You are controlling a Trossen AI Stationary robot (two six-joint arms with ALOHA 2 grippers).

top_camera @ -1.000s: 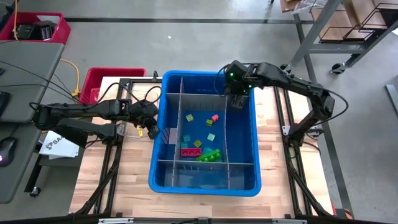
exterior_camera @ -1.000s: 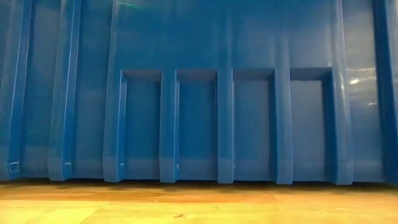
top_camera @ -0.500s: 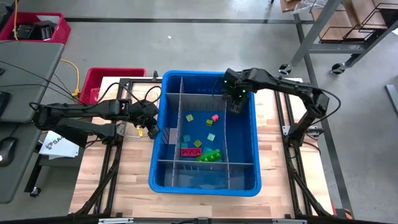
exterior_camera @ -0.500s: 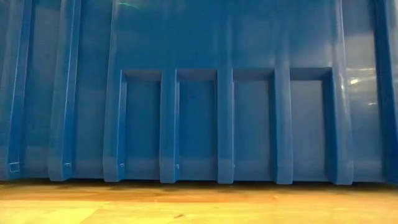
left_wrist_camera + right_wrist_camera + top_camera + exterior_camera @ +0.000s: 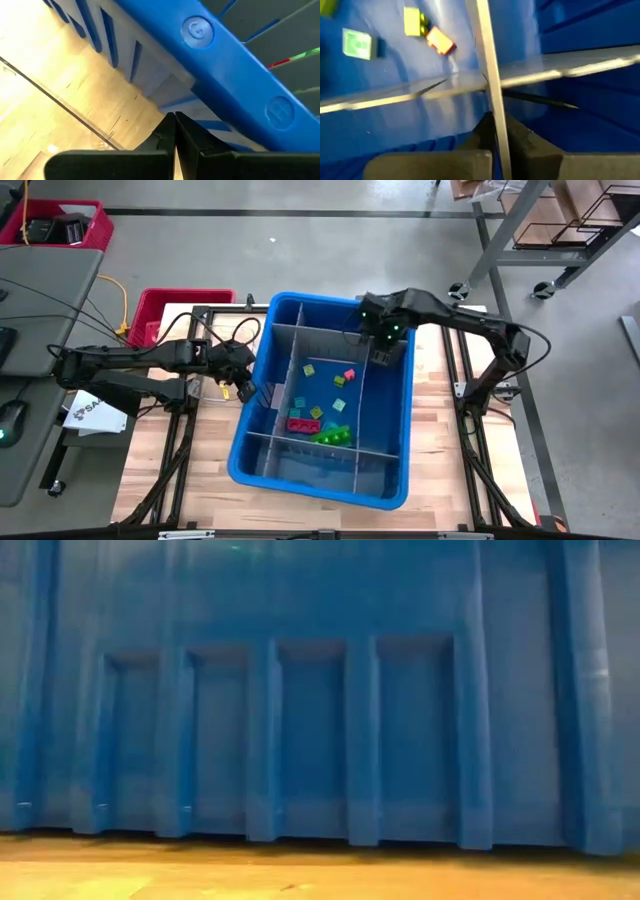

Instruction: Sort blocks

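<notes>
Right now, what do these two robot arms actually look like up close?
Both are slim, dark, jointed arms. The right arm shows small green lights near its wrist; the left arm trails black cables. The left gripper and the right gripper each end in two flat, matte dark fingers.

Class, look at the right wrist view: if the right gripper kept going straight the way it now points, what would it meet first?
The right gripper is shut on a thin grey divider panel inside the blue bin. Straight ahead, it would probably first meet the crossing divider, though depth is unclear.
</notes>
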